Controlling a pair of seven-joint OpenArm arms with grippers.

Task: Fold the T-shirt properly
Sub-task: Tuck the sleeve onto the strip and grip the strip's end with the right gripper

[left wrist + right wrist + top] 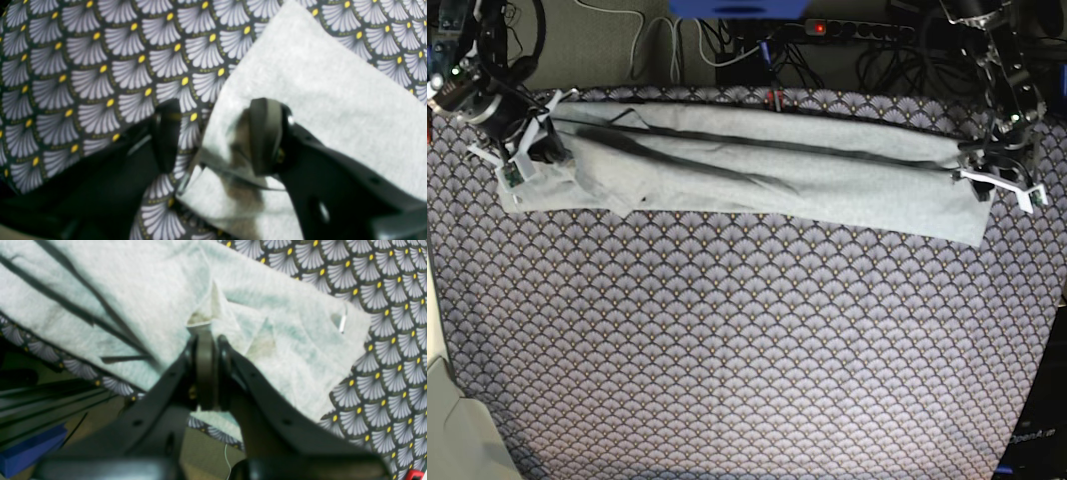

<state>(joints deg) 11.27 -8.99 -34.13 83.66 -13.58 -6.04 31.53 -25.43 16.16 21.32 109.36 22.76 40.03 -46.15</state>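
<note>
Right gripper: sitting at the left of the base view; its jaws are pressing together on a pinch of cloth at one end of the pale grey short-sleeved cotton T-shirt; the fabric is puckering into small peaks just above the pads.

T-shirt: lying as a long folded band across the far side of the purple-grey fan-patterned table cloth, stretching between the two arms; dark lines are crossing its upper layer; no lettering is readable here.

Left gripper: standing at the right of the base view, at the shirt's other end; its jaws are gaping wide, one black pad over the patterned cloth and the other over the shirt's edge, gripping nothing.

Risk: only one end is being held, so any pull or lift from the right arm is likely dragging the band askew and spilling the fold; the left jaws, closing where they stand, may be nipping the table cloth along with the shirt.
</note>
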